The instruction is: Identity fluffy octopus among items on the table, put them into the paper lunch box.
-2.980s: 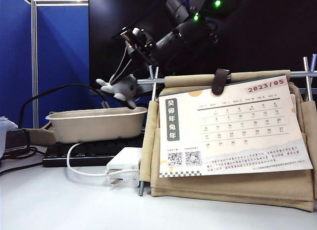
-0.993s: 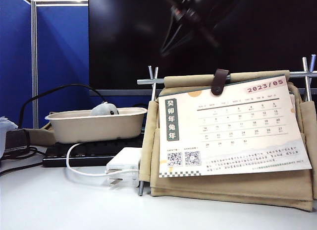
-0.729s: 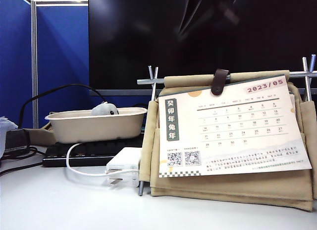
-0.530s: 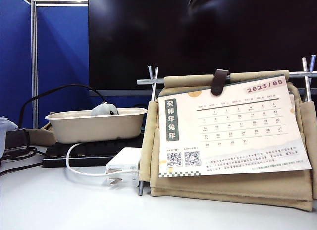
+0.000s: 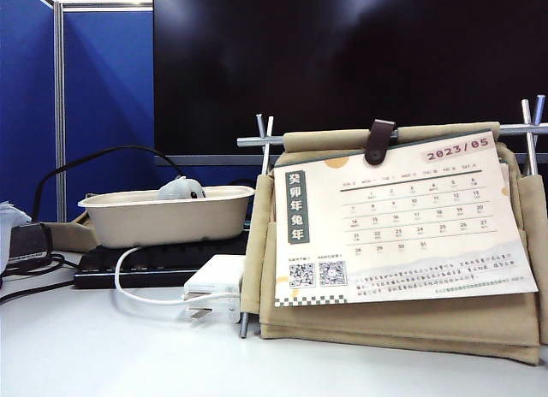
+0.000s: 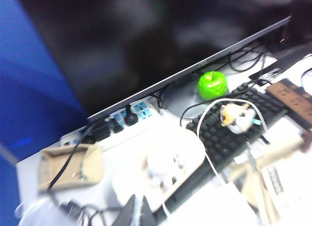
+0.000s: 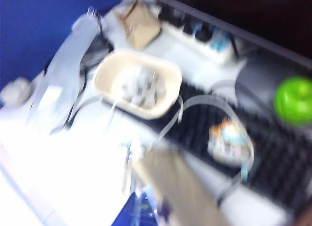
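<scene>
We see the octopus [image 5: 181, 188] lying inside the box [image 5: 163, 216], a soft, light plush best pinched at its head, while the left gripper [image 6: 135, 212] looks closed and the right gripper is closed.

Lt-grey fluffy octopus [image 5: 181, 188] in beige paper lunch box [image 5: 167, 216]. Green apple [image 6: 212, 84], black keyboard [image 6: 229, 123], white adapter [image 5: 214, 286], tan organiser [image 5: 402, 324] w/ white calendar [image 5: 398, 222], blue partition [image 5: 103, 106].
</scene>
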Robot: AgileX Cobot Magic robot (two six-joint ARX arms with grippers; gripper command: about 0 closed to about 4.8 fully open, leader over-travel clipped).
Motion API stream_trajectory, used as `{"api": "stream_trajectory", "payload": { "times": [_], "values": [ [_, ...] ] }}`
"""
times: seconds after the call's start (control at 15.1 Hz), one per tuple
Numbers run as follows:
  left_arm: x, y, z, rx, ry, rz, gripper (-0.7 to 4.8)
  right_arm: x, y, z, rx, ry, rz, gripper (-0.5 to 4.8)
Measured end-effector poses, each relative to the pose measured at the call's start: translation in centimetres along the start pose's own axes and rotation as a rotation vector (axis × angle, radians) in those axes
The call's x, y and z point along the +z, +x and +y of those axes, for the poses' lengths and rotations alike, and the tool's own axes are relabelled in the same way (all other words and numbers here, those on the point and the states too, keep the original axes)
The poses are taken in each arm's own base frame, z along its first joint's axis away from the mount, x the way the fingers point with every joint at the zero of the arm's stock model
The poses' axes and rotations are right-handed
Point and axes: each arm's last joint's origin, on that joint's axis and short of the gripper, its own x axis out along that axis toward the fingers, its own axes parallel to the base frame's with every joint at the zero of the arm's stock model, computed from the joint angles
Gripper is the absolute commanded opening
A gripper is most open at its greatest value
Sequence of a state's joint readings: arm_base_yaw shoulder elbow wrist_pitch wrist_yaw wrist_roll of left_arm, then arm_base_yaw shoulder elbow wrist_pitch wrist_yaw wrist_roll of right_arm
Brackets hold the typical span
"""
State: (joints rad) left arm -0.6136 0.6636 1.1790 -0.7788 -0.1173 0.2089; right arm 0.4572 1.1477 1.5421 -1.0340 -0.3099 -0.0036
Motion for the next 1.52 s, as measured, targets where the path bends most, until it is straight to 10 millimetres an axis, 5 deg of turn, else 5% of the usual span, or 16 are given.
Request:
{"api": "stream_trajectory", "payload": {
  "times": [0.07, 0.2, 0.33, 0.53, 0.79, 0.99, 1.19, 1.39, 1.52],
  "values": [
    [-1.1, -3.4, 0.2, 0.007, -0.024, -0.036, -0.05, -1.3, -2.7, 0.9, -0.002, -0.005, -0.011, -0.05],
    [-2.1, -6.1, 0.3, 0.014, -0.06, -0.08, -0.05, -2.4, -5.3, 1.7, -0.002, -0.02, -0.061, -0.05],
    [-4.3, -10.6, 0.4, 0.021, -0.147, -0.189, -0.05, -5.6, -11.6, 3.7, 0.001, -0.026, -0.233, -0.05],
    [-5.6, -12.5, 0.1, -0.041, -0.202, -0.228, -0.05, -10.8, -16.3, 5.2, 0.005, -0.073, -0.392, -0.05],
    [-5.6, -12.4, -0.2, -0.133, -0.195, -0.239, -0.05, -16.5, -19.2, 6.2, -0.069, -0.091, -0.533, -0.05],
    [-5.7, -10.4, -0.4, -0.134, -0.195, -0.261, -0.05, -20.0, -18.8, 6.0, -0.138, -0.063, -0.601, -0.05],
    [-7.0, -5.5, -1.4, -0.18, -0.189, -0.239, -0.05, -20.4, -16.3, 5.1, -0.152, -0.037, -0.656, -0.05],
    [-9.1, -0.8, -2.5, -0.214, -0.185, -0.241, -0.05, -20.1, -10.6, 3.1, -0.156, -0.014, -0.581, -0.06],
    [-11.0, 2.1, -3.3, -0.213, -0.182, -0.231, -0.05, -20.7, -4.5, 0.9, -0.163, 0.003, -0.523, -0.05]
  ]
}}
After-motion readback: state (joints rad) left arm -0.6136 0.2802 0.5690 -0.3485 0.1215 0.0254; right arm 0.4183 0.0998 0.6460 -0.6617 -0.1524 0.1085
